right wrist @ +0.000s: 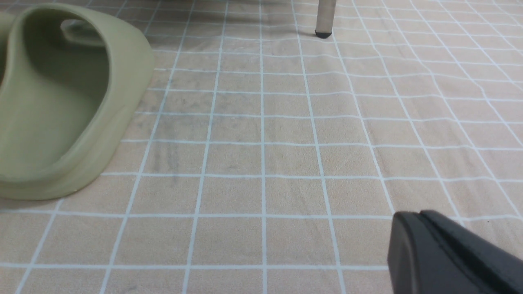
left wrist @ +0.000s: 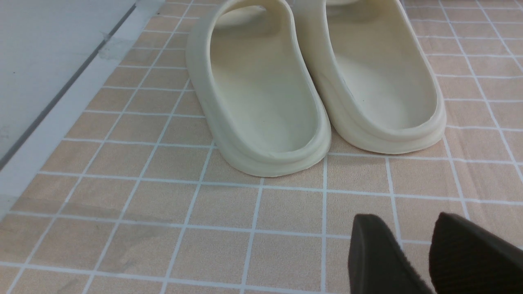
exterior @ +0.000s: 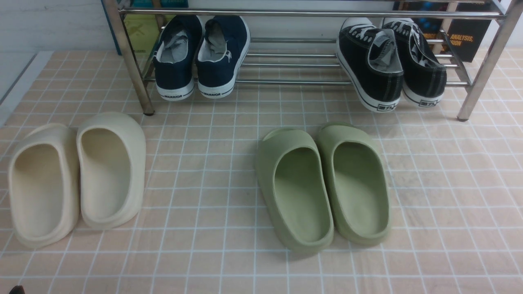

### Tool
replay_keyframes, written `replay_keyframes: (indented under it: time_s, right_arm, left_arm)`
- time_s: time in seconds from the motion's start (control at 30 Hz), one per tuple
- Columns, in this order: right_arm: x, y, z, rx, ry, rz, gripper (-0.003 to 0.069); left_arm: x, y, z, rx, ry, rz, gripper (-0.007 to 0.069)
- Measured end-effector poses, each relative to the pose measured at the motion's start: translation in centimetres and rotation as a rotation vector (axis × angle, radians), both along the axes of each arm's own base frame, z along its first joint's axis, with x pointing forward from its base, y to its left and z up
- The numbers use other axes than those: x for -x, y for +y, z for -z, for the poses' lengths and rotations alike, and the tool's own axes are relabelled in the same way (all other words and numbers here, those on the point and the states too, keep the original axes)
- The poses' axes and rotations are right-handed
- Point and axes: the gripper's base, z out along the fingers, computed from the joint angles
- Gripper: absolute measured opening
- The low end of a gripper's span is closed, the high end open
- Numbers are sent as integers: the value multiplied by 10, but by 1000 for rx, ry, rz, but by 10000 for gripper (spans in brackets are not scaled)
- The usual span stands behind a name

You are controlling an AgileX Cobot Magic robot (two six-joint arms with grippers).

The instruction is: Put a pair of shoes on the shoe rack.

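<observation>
sneakers first: the pair of black canvas shoes (exterior: 390, 65) sits on the lower bars of the shoe rack (exterior: 294, 61), at its right end, toes pointing in and heels hanging just over the front bar — so the task looks done, judging by how they lie. both tilt a little toward the right, probably because they rest on round tubes rather than a flat shelf. the navy sneakers (exterior: 202, 57) sit the same way at the left end of the rack.

on the tiled floor in front, the cream slippers (exterior: 75, 179) and green slippers (exterior: 322, 183) stand as pairs, untouched.

the front view shows neither arm properly. only the wrist views do: the left gripper (left wrist: 412, 261) hangs low on the near side of the cream slippers with its jaws apart and nothing between them; the right gripper (right wrist: 453, 253) has its jaws pressed together, empty, beside one green slipper and facing a rack leg (right wrist: 325, 18). neither wrist view catches the black pair at all.
</observation>
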Motion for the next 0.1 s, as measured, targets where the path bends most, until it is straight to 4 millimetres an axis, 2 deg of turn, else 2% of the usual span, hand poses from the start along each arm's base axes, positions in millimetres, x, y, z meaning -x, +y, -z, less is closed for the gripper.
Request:
replay_keyframes:
  time_s: [0.1]
  right_arm:
    - [0, 0, 0, 0, 0, 0, -5]
  left_arm:
    - [0, 0, 0, 0, 0, 0, 238]
